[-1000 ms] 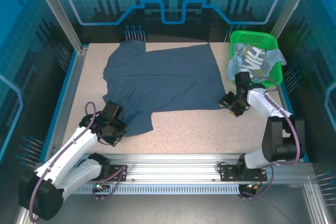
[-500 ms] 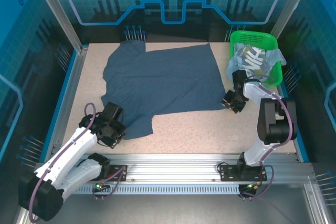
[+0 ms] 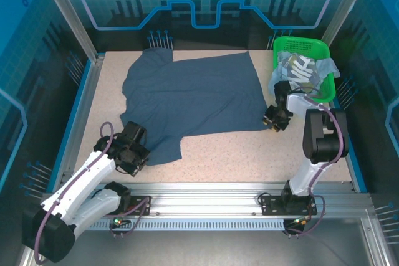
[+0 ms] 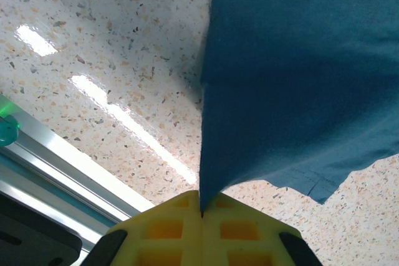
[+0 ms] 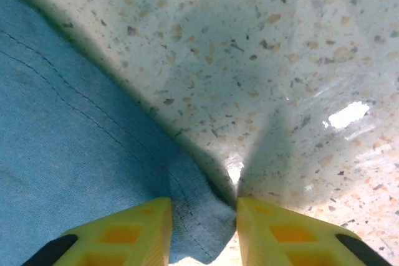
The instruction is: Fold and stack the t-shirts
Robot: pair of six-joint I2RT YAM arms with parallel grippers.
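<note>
A plain dark slate-blue t-shirt (image 3: 193,101) lies spread flat across the middle of the table. My left gripper (image 3: 133,154) is at its near left corner, shut on the cloth. In the left wrist view the yellow jaws (image 4: 201,196) pinch a fold of that shirt (image 4: 299,73), which rises away from them. My right gripper (image 3: 272,121) is at the shirt's near right corner. In the right wrist view its jaws (image 5: 204,207) stand apart, low on the table, with the stitched hem corner (image 5: 187,216) lying loose between them. A grey-blue t-shirt with white lettering (image 3: 299,71) lies in the basket.
The green mesh basket (image 3: 321,47) stands at the back right, with pale light-blue fabric (image 3: 328,66) spilling over its right rim. Blue rails edge the table on the left and right. A metal rail (image 4: 68,166) runs along the near edge.
The right gripper's jaws have narrowed around the shirt's near right hem corner, and the right gripper has come down to the table. The left gripper and the shirt have hardly moved.
</note>
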